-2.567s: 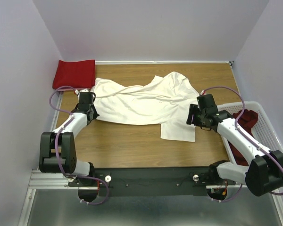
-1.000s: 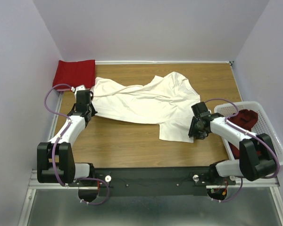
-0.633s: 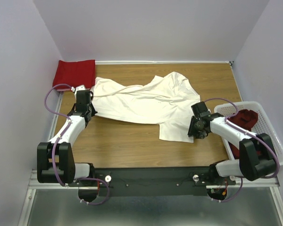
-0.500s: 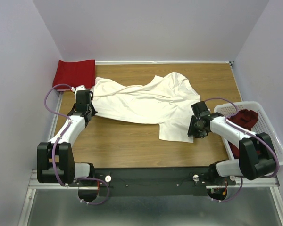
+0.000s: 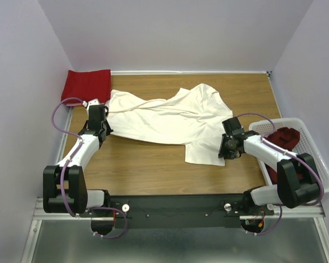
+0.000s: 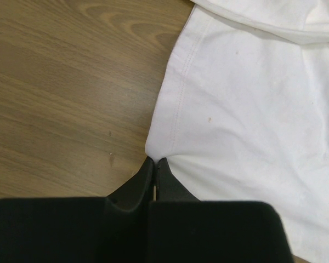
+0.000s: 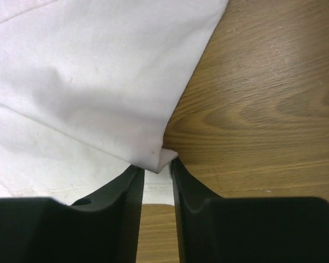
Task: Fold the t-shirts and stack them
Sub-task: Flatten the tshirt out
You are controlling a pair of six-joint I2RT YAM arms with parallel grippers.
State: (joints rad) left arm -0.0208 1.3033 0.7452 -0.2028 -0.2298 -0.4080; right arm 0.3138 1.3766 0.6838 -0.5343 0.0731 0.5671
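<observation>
The cream-white t-shirt [image 5: 164, 118] lies crumpled and spread across the middle of the table. My left gripper [image 5: 106, 131] is shut on its left hem; in the left wrist view the fingertips [image 6: 155, 160] pinch the white edge [image 6: 247, 98]. My right gripper [image 5: 223, 149] sits low at the shirt's lower right corner. In the right wrist view its jaws [image 7: 156, 167] stand a little apart with a small fold of the shirt [image 7: 88, 71] between the tips. A bright red t-shirt [image 5: 86, 85] lies folded at the back left. A dark red t-shirt [image 5: 285, 137] is in the basket.
A white lattice basket [image 5: 318, 164] stands at the right edge of the table, beside the right arm. Bare wood [image 5: 148, 167] runs along the front, and walls close in the back and both sides.
The right gripper's jaws have narrowed around the shirt's corner fold and the gripper has shifted slightly. The left arm and the shirt have stayed in place.
</observation>
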